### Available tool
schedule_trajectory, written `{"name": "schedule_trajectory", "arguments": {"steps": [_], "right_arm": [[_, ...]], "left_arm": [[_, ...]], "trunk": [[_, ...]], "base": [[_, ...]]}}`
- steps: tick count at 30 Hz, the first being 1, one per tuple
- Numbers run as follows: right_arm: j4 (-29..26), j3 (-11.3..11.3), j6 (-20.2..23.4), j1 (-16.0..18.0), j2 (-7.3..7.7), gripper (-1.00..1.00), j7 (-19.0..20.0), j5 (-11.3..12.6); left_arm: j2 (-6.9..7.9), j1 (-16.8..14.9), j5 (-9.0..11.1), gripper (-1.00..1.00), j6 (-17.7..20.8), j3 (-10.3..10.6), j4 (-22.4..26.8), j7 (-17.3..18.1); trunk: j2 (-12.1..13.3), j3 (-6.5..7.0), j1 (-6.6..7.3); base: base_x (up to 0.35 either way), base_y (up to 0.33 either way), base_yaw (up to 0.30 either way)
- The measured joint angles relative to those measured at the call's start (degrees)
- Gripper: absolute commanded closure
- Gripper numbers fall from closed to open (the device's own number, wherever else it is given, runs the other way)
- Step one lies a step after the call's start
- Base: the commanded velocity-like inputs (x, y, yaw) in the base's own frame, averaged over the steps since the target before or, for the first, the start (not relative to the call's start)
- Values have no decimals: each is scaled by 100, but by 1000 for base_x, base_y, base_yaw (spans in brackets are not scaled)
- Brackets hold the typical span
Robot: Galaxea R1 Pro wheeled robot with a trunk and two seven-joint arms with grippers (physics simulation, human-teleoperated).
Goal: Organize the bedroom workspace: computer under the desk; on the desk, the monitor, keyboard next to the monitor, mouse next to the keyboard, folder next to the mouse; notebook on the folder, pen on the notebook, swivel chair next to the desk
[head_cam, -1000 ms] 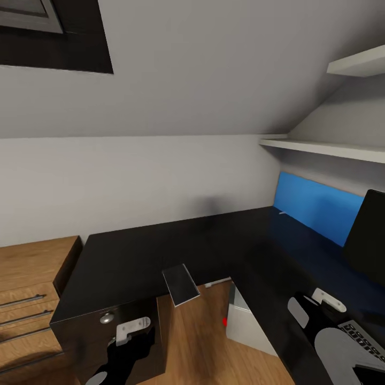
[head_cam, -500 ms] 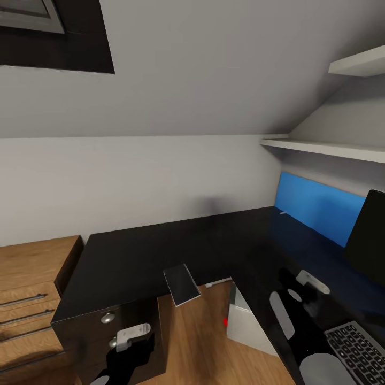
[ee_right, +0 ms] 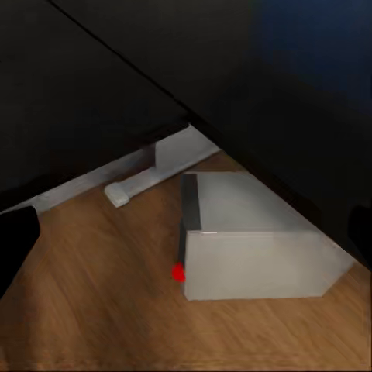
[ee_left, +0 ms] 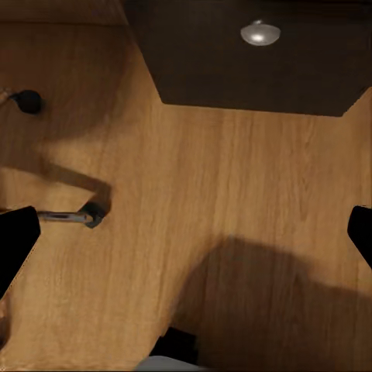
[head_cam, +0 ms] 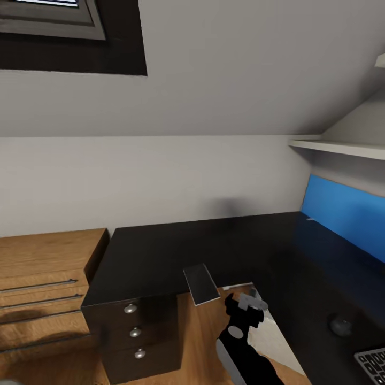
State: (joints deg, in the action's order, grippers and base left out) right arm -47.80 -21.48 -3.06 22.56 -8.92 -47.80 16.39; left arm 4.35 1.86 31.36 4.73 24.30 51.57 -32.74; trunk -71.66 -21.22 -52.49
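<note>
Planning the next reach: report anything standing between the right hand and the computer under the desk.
Nothing visible does: the right hand faces the computer under the desk, with just wooden floor between.

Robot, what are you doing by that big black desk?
The robot stands at the corner of the black desk and holds nothing at the moment. Its right gripper hangs open in front of the desk's edge, above the white computer sitting on the floor under the desk. The left gripper is open too, pointing down at the wooden floor. On the desk, a mouse lies near the corner of a keyboard, and a small grey pad sticks out over the edge.
</note>
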Motion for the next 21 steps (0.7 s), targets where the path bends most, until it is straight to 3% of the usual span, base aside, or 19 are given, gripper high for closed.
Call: {"name": "schedule_trajectory", "arguments": {"steps": [1,6,9,11,16,21], "right_arm": [[569,-78,-438,-5,-46,-100,41,-1],[1935,-377,-1861,-5,-108,-100,114,1],[2389,-403,-2205,-4,-108,-100,141,6],[2864,-422,-2375,-4,-108,-100,472,-10],[3483,-369,-3029,-3,-108,-100,1721,-14],[3824,-344,-3282,-2,-108,-100,2139,15]], "left_arm": [[8,0,3,-100,-81,-6,-112,-12],[26,-1,19,-100,-148,-45,-286,-16],[12,-1,12,-100,-152,-51,-414,-3],[3,-1,6,-100,-153,-53,-456,2],[-8,0,3,-100,-184,-48,-570,20],[-17,1,-6,-100,-513,-49,-627,27]], "trunk": [[0,-1,0],[0,0,0],[0,0,0],[0,0,0],[0,0,0],[0,0,0]], "base": [[0,0,283],[0,0,284],[0,0,284],[0,0,284],[0,0,284],[0,0,285]]}}
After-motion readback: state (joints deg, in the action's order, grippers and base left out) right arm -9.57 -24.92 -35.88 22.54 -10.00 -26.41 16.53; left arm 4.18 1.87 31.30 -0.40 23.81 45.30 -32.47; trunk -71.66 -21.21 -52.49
